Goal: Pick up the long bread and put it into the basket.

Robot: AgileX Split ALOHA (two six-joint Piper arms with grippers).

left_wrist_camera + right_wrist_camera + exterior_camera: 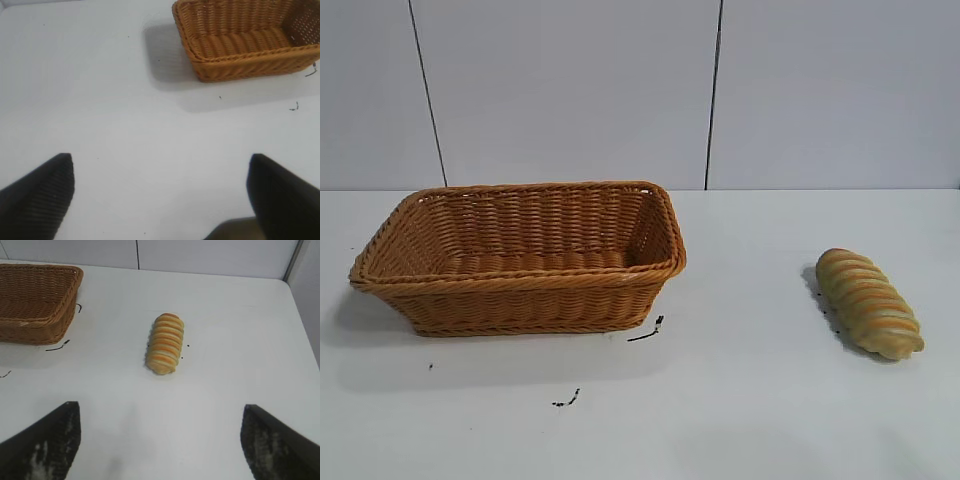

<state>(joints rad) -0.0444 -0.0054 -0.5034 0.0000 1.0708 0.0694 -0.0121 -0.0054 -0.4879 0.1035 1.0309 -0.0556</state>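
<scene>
The bread [868,302] lies flat on the white table [750,400], at the right side in the exterior view, its length running diagonally. Nothing touches it. The right wrist view shows it [165,343] ahead of the right gripper [160,440], whose two dark fingers [47,442] are spread wide apart with bare table between them; the gripper holds nothing.

The basket [520,290] stands upright at the left side of the table, well apart from the bread, and nothing lies in it. A few small dark marks [648,331] dot the table just in front of it.

The left gripper [160,192] hovers over bare table, its jaws also wide open and holding nothing, with the basket [240,65] farther off.
</scene>
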